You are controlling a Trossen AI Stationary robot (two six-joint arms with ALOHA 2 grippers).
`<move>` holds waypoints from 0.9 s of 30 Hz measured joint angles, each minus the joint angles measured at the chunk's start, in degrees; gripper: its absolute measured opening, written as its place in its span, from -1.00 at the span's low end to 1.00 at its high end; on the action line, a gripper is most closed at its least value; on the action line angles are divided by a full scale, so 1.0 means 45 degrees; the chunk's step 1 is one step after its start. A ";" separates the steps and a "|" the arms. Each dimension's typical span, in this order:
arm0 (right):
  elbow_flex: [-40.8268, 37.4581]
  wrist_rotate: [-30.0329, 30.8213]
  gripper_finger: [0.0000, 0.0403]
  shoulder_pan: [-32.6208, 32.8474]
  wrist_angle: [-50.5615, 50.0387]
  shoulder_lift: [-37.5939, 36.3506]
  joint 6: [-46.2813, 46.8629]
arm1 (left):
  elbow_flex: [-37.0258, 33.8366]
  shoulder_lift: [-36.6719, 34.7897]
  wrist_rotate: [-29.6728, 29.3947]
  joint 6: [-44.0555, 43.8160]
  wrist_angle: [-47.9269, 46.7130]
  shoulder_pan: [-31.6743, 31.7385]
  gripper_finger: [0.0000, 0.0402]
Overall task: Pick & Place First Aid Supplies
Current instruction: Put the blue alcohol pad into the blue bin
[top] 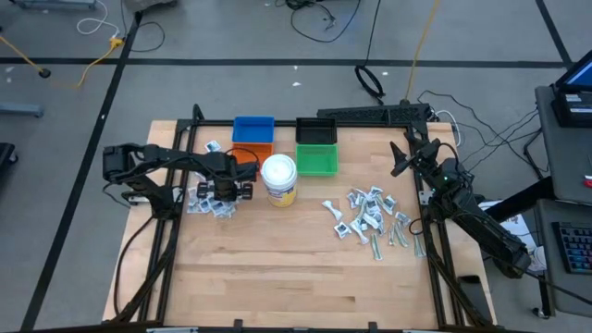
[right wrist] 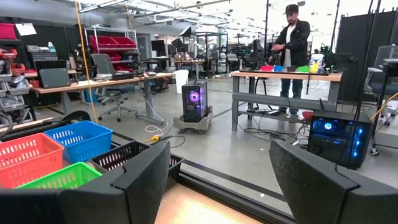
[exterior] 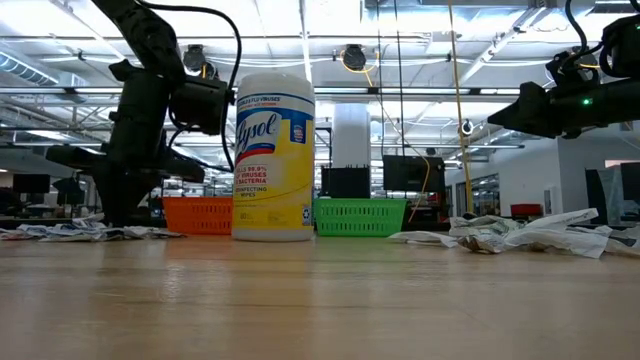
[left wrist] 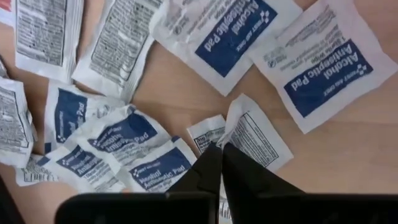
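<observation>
Your left end effector [top: 222, 190] hangs low over the left cluster of first aid supplies [top: 211, 201] on the desk [top: 277, 268], fingers pinched together on a small antiseptic packet. Held at its tips is that packet [left wrist: 258, 134], its long axis running roughly away from the fingers. Your right end effector [top: 403, 157] waits raised at the far right edge, fingers spread wide, with the larger right pile [top: 370, 217] nearer that arm.

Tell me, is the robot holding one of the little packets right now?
Yes. The left gripper is down among the alcohol pad packets with its fingers shut, and a creased packet shows pinched between them. The right gripper is open and empty.
</observation>
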 joint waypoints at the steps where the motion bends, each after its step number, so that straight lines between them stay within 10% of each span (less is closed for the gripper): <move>1: 0.0003 0.0000 0.35 0.0000 -0.0001 0.0000 0.0002 | -0.0004 -0.0140 0.0056 0.0010 -0.0083 0.0037 -0.93; 15: 0.0002 0.0000 0.35 -0.0004 0.0001 0.0003 0.0002 | 0.0009 -0.3047 0.0584 0.0917 -0.1184 0.0802 -0.98; 27: 0.0001 -0.0004 0.34 -0.0002 -0.0004 0.0028 0.0004 | 0.1694 -0.3315 0.1229 0.7374 -0.3671 0.1569 -0.99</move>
